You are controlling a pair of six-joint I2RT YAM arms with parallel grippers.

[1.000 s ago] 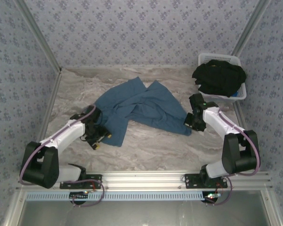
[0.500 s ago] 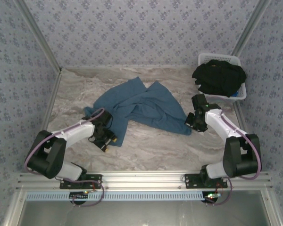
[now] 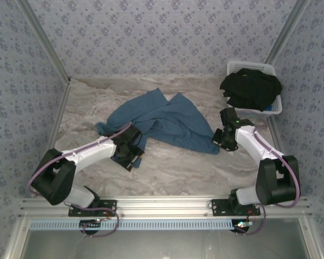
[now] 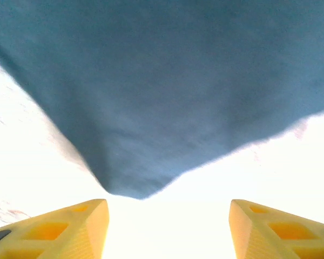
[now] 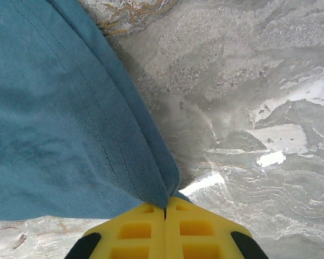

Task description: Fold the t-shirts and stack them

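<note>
The teal-blue t-shirt (image 3: 162, 120) lies crumpled in the middle of the marble table. My right gripper (image 3: 219, 141) is at its right corner, and in the right wrist view the yellow fingers (image 5: 146, 232) are pressed together on the hem of the teal t-shirt (image 5: 59, 124). My left gripper (image 3: 133, 159) is at the shirt's near left edge. Its yellow fingers (image 4: 70, 226) stand apart with nothing between them, and a pointed fold of the teal t-shirt (image 4: 151, 91) hangs just ahead of the gap. Black t-shirts (image 3: 251, 89) are piled in the basket.
The white slatted basket (image 3: 251, 65) stands at the back right corner against the wall. Patterned walls close the table on three sides. Bare marble table (image 3: 178, 172) lies between the shirt and the arm bases along the near edge.
My left arm has swung to the right along the shirt's near edge, its gripper now over the shirt's lower left fold. The right arm has barely moved and keeps its hold.
</note>
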